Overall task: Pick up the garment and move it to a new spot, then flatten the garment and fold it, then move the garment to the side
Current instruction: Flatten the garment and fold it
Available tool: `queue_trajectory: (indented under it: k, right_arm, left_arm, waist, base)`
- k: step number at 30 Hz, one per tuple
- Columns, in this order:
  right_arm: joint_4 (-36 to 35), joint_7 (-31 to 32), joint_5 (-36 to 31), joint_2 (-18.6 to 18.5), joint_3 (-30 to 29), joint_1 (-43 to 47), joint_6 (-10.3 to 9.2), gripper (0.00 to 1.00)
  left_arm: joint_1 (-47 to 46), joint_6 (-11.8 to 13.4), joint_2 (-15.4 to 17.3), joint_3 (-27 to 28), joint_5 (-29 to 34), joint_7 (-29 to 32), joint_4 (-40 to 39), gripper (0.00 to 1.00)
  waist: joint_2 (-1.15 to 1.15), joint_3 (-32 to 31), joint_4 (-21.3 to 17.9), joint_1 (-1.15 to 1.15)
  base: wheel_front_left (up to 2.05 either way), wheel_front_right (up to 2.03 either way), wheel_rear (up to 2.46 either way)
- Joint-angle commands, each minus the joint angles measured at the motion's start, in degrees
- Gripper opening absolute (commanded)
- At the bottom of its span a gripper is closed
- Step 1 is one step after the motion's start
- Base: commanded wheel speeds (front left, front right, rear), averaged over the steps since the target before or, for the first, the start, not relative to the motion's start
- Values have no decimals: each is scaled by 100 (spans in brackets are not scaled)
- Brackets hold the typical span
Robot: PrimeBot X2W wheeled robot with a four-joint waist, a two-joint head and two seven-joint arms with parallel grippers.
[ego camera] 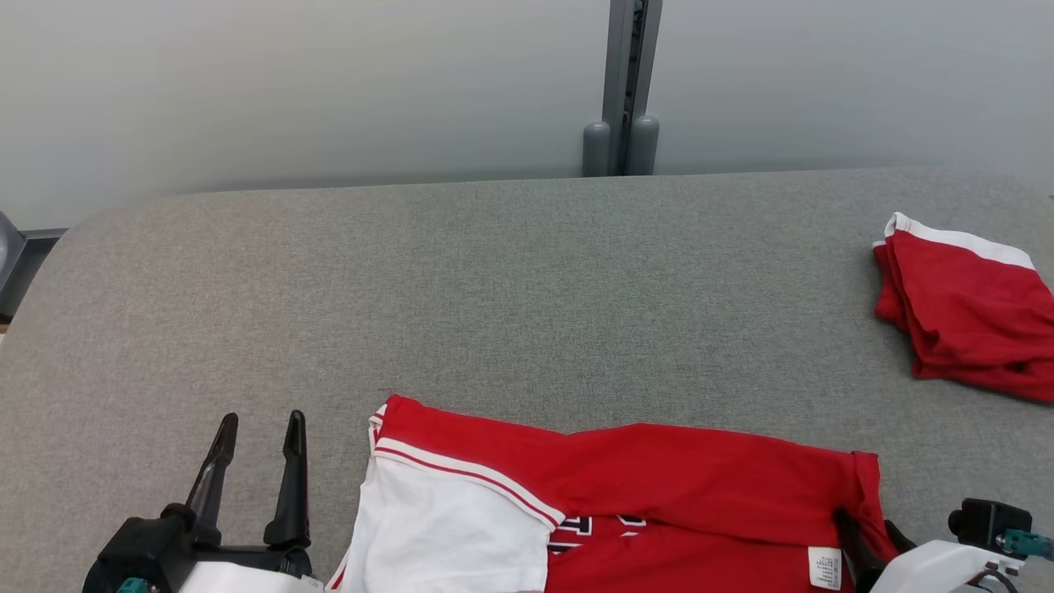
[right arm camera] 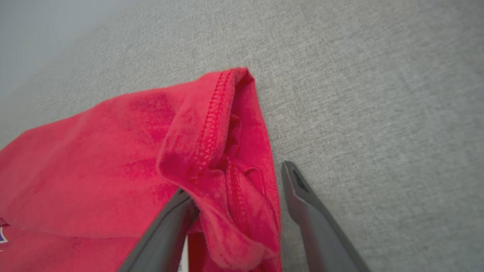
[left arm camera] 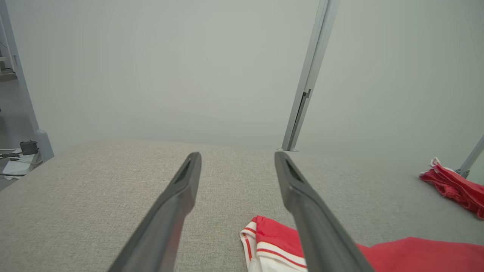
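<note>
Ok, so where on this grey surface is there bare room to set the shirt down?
The widest bare stretch is the middle and left of the grey surface, bordered by the wall behind, the red-and-white shirt in front and the folded red garment at right. Crowded: the near edge, with the left hand beside the shirt.

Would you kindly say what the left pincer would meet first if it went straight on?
The way looks free: the left pincer points across the grey fabric surface, left of the red-and-white jersey; probably the pale wall eventually.
</note>
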Motion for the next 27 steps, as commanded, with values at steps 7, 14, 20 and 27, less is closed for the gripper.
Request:
queue_trajectory:
  k: [7,14,20,27]
  right_arm:
    - [-1,-62,501,98,574,-142,15,0]
    - [-321,-322,944,-195,728,-335,12,0]
    - [-474,-244,1149,-862,834,-565,0,0]
    - [-647,-213,1258,-1277,898,-871,0,0]
  left_arm:
    - [-120,-87,-47,94,114,-26,72,100]
    - [-73,-139,-116,116,158,-26,122,100]
    - [-92,-194,-142,119,207,-26,156,100]
    - [-144,-245,-182,86,240,-26,254,100]
  waist:
    - [0,-7,55,0]
    - [0,-52,7,0]
    - [0,-53,-87,0]
    - [0,-102,-78,0]
  base:
    - [0,0,0]
    - [0,0,0]
    - [0,0,0]
    - [0,0,0]
